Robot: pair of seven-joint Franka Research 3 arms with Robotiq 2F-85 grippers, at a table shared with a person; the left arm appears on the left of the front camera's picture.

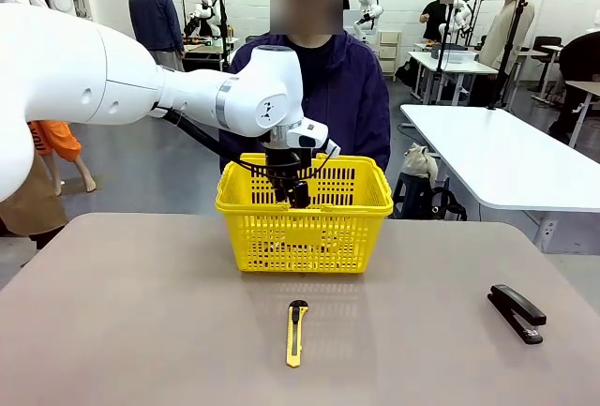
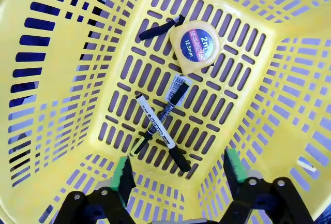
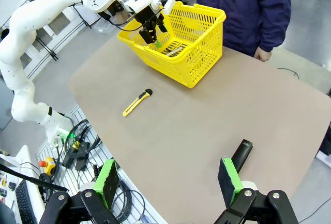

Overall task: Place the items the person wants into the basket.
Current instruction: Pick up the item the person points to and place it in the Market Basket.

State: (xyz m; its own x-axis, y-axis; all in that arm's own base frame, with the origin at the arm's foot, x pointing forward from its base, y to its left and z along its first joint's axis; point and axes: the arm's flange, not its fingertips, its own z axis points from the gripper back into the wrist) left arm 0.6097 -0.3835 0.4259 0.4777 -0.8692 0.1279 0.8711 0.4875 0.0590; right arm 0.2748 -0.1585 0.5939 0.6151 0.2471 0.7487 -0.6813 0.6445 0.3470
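Observation:
The yellow basket [image 1: 323,237] stands at the far middle of the table, in front of the person [image 1: 352,97] in a dark jacket. My left gripper [image 1: 289,190] hangs inside it, open and holding nothing. In the left wrist view its green pads [image 2: 124,176] frame the basket [image 2: 62,79] floor. There lie a round yellow tape measure [image 2: 195,45], a white-barrelled marker [image 2: 155,125] and a thin black pen [image 2: 175,99], the last two crossed. My right gripper [image 3: 168,182] stands open high above the table's near right side, well away from the basket [image 3: 201,53].
A yellow utility knife [image 1: 296,331] lies on the table in front of the basket. A black stapler [image 1: 517,312] sits at the right. The right wrist view shows the knife [image 3: 137,103] and the stapler [image 3: 240,154] too. White tables and other people stand farther back.

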